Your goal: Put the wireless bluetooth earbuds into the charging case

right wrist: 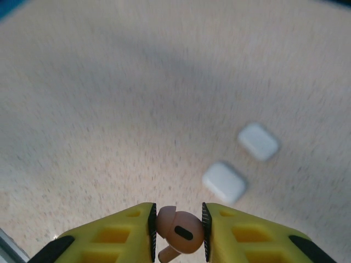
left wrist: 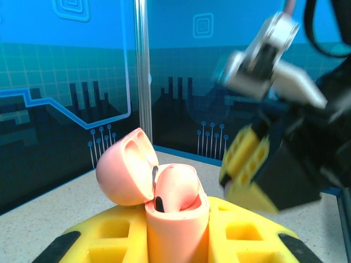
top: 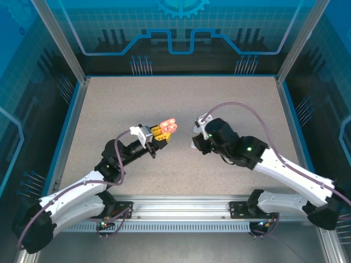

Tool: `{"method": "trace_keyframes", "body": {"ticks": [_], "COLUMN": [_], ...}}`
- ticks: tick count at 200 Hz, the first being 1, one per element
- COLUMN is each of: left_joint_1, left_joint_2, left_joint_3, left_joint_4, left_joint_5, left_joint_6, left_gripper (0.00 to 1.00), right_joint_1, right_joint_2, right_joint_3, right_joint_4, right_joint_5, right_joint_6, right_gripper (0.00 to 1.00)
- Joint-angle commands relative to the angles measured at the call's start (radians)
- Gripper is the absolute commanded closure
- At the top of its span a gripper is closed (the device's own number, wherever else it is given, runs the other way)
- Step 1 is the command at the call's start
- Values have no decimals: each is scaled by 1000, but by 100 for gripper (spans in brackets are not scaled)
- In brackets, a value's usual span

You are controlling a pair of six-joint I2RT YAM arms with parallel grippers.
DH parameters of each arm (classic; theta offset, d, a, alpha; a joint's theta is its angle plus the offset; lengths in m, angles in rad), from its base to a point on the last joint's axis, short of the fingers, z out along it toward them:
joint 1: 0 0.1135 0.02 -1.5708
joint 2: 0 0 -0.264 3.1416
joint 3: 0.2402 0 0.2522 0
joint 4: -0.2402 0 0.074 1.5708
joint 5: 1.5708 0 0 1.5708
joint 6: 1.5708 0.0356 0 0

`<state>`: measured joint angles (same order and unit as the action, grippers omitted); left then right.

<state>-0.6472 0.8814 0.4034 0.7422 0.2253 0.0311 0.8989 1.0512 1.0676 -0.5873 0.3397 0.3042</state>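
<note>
The left fingers (left wrist: pixel 104 238) clamp the pink charging case (left wrist: pixel 176 216) (lid open); the right fingers (right wrist: pixel 118 238) pinch a pinkish earbud (right wrist: pixel 180 229). Align its stem above the left fingers' case, then press gently.

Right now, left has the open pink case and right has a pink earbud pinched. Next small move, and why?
Probably ease the right end effector toward the left end effector, stem aimed at the pink case. The pink earbud sits pinched between its pads, the lid stands open, a second bud seems seated inside, and the top view shows a gap between earbud and case.
</note>
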Motion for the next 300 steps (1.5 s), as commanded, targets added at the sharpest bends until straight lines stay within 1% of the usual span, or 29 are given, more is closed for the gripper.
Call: {"method": "trace_keyframes", "body": {"ticks": [1, 26, 52, 83, 125, 158, 195, 300], "left_joint_1": [-8, -9, -9, -11, -12, -12, -12, -11], "left_joint_2": [21, 50, 66, 83, 90, 84, 78, 70], "left_joint_3": [48, 61, 67, 66, 66, 64, 64, 71], "left_joint_4": [76, 92, 113, 139, 154, 155, 156, 155], "left_joint_5": [41, 66, 80, 95, 101, 97, 92, 86], "left_joint_6": [-51, -79, -104, -122, -136, -146, -156, -179], "left_gripper": [100, 100, 100, 100, 100, 100, 100, 100], "right_joint_1": [-17, -17, -16, -15, -9, 4, 15, 48], "right_joint_2": [-70, -109, -104, -70, -10, 37, 55, 81], "right_joint_3": [3, 13, 39, 70, 107, 128, 128, 106], "right_joint_4": [126, 218, 284, 337, 392, 396, 402, 384], "right_joint_5": [-29, -81, -140, -182, -231, -230, -226, -150], "right_joint_6": [-178, -296, -382, -433, -454, -465, -470, -511], "right_gripper": [71, 71, 71, 71, 71, 71, 71, 71]}}
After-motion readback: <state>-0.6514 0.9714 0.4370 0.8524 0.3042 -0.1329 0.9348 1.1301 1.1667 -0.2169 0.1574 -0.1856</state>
